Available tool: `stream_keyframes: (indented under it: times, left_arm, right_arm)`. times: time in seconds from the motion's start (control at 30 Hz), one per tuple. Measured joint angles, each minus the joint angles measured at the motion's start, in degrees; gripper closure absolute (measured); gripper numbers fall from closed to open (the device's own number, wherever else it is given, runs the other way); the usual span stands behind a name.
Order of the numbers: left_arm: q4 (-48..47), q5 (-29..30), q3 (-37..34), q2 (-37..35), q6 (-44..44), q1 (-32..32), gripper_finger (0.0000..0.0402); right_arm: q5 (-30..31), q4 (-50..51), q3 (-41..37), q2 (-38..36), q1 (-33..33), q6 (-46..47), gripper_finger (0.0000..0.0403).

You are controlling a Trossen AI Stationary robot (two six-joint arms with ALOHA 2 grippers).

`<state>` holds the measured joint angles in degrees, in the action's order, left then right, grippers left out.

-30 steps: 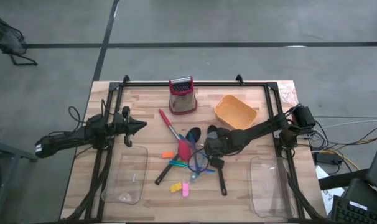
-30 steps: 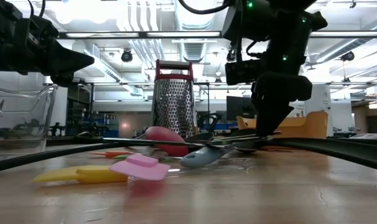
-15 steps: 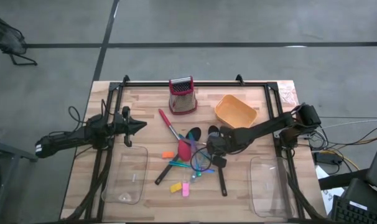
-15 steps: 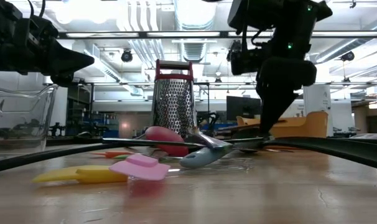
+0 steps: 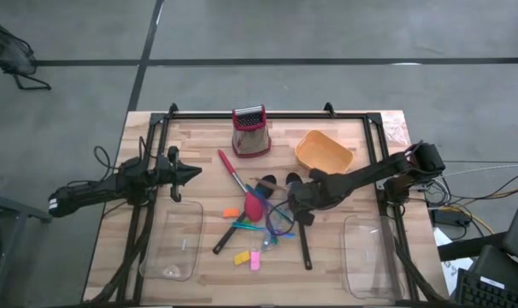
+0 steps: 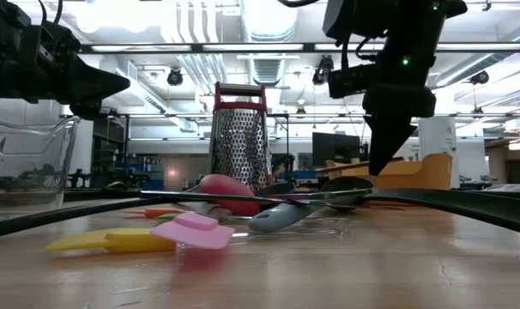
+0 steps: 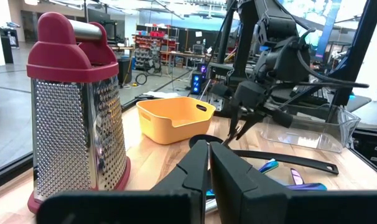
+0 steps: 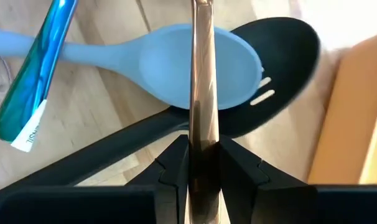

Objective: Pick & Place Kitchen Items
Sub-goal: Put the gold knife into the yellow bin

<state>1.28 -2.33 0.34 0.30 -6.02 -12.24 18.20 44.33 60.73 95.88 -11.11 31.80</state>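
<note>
Finding: my right gripper (image 8: 201, 152) was clamped on a thin bronze-coloured stick (image 8: 201, 74), held between both fingertips (image 8: 176, 152). It stood in front of the red box grater (image 5: 250, 130), off toward the orange bowl (image 5: 324, 154). My left gripper (image 5: 191, 174) waited beside the grater on the opposite side, fingers closed on nothing.

The rest of the kitchen items lay heaped in front of the grater. Directly under my right fingers were a pale blue spoon (image 8: 163, 65) and a black slotted spoon (image 8: 282, 50), overlapping one another, with a teal stick (image 8: 39, 81) just beside them.

Risks, in my judgement:
- The stick was slim and smooth; a narrow pinch could have let it pivot or slip out during a lift.
- My fingertips sat close above the black spoon's handle, so a lift could have snagged it and dragged the pile.
- The bowl was near; a wide swing could have knocked it.

Views compared: the right wrist view alone showed the stick between my fingers and which spoons lay beneath. The high view hid the grip under my arm, yet placed the pile between grater and front edge. The left wrist view confirmed my left fingers (image 7: 195, 165) were together.
</note>
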Motion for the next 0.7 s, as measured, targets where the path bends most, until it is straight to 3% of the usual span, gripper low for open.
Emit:
stream_keyframes:
  times: [0.37,0.7]
  left_arm:
    - [0.0,0.0,0.0,0.0,0.0,0.0,0.0378]
    - [0.0,0.0,0.0,0.0,0.0,0.0,0.0378]
  right_arm:
    - [6.3,10.3,0.0,-5.8,0.1,8.9,0.0335]
    - [12.7,21.2,-0.7,-11.4,0.4,22.8,0.0331]
